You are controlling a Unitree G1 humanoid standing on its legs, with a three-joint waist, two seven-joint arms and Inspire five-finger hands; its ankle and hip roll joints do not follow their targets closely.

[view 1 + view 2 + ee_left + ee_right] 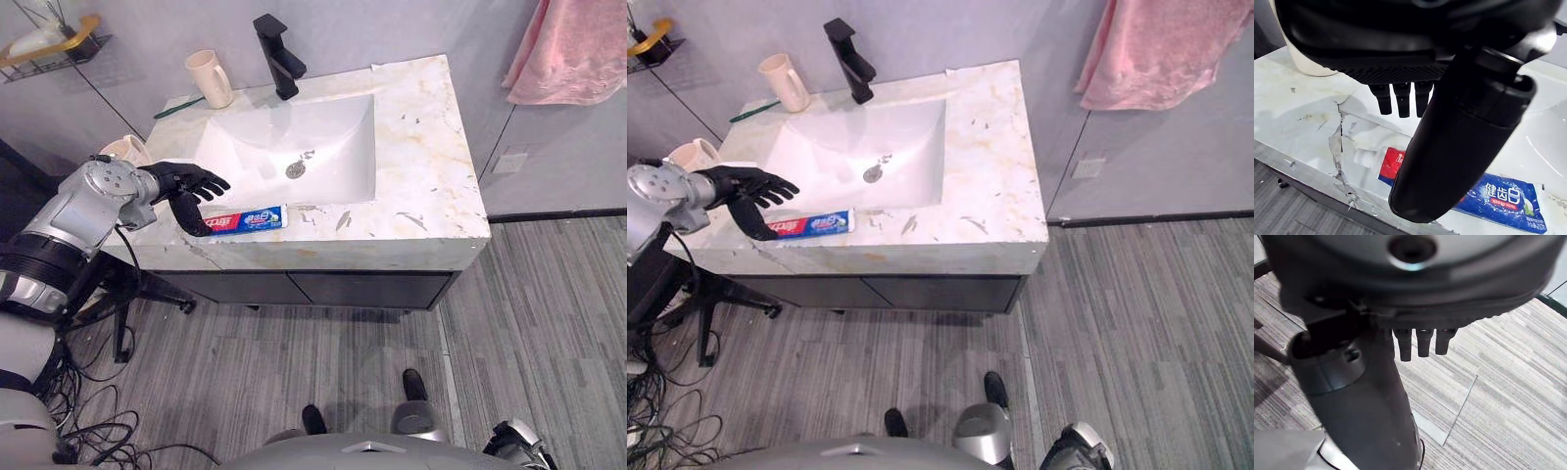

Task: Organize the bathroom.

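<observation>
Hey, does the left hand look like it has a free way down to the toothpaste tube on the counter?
Probably yes. The left hand hangs open right over the cap end of the toothpaste tube, which lies flat on the counter with nothing between them.

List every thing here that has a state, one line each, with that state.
Red, white and blue toothpaste tube: lying flat on the counter's front edge, capped, not gripped.
Beige mug: upright behind the basin.
Green toothbrush: lying flat beside the mug.
Black faucet: no water running.
White basin: empty.
Pink towel: hanging.
Left hand: open above the tube.
Right hand: open, over the floor.
</observation>
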